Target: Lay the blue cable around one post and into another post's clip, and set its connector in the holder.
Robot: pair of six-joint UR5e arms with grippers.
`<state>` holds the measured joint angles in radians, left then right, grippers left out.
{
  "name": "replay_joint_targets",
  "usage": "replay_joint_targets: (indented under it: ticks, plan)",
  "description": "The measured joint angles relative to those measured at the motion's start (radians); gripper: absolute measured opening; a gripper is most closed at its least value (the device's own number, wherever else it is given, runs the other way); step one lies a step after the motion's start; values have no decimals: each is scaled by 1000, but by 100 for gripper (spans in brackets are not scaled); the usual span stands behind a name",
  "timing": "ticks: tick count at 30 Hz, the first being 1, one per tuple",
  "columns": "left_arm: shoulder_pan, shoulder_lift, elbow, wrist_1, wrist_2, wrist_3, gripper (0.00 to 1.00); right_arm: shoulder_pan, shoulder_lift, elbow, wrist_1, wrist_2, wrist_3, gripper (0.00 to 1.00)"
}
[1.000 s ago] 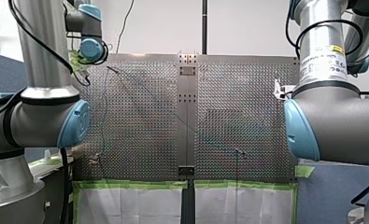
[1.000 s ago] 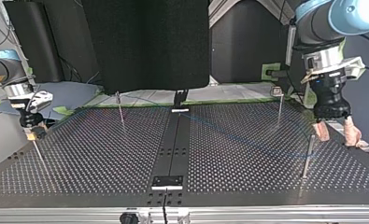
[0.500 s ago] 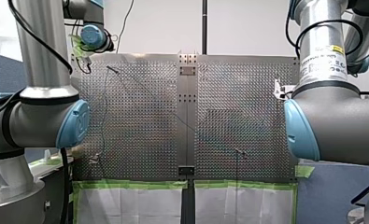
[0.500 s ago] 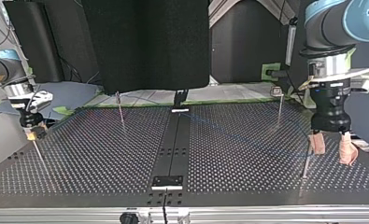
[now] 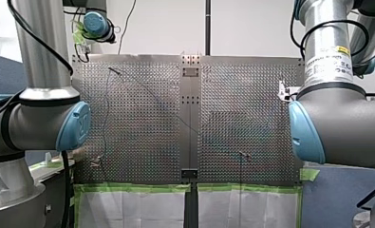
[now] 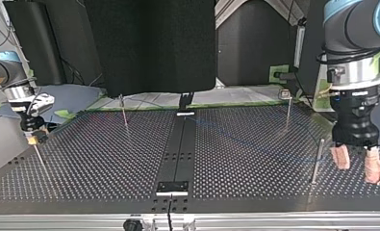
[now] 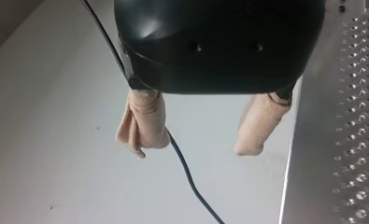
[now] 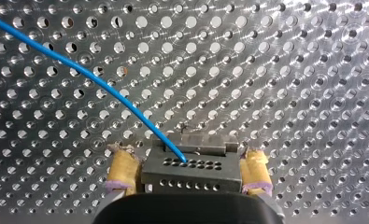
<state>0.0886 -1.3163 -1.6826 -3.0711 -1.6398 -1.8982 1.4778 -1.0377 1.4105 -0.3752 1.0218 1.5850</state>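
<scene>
Clamping the dark connector [image 8: 191,170] between the yellow-padded fingers [image 8: 122,171] of my right gripper [image 8: 190,173], pressed in from both sides of the block. Watching the blue cable [image 8: 91,77] leave the connector's upper face and curve away over the perforated worktop [image 8: 289,70]. Finding that same gripper, in the top view, low at the worktop's left edge, directly above a thin post [image 6: 42,161] (connector too small to pick out there).

Holding nothing with my left gripper [image 6: 358,164]: beige-wrapped fingers [image 6: 341,157] well apart, hanging by the worktop's right edge in the top view, just beside a short upright post [image 6: 317,161] and not touching it. From the left wrist view, seeing a dark cord [image 7: 187,179] passing close by one wrapped finger; unable to tell whether cord and finger touch.

Tracing the cable across the top view only as a faint blue line over the worktop's right half, from near the centre strip [image 6: 178,149] toward the short upright post. Unable to tell whether wrapped round that post. Further back, noting a taller post [image 6: 288,115] with a small clip [image 6: 284,94] on top, and another slim post [image 6: 124,113] left of the strip, both well apart from the two grippers.
</scene>
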Motion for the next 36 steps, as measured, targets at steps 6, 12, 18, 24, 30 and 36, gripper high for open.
replay_joint_targets:
  ticks: [6, 12, 18, 24, 30, 36]
  plan:
    - [-1, -2, 57, -57, -2, 57, 100, 0, 0, 0, 1, 0, 0, 99]
    - [-4, -5, 112, -113, -8, 113, 100, 0, 0, 0, 2, -1, 0, 99]
    - [-4, -6, 107, -165, -9, 164, 100, 0, 0, 0, 2, 0, 0, 99]
    - [-6, -10, 91, -219, -10, 219, 100, 0, 0, 0, 2, 0, 0, 99]
    - [-6, -11, 89, -272, -9, 272, 100, 0, 0, 0, 2, 0, 0, 99]
    - [-6, -11, 89, -319, -10, 333, 100, 0, 0, 0, 2, 0, 0, 99]
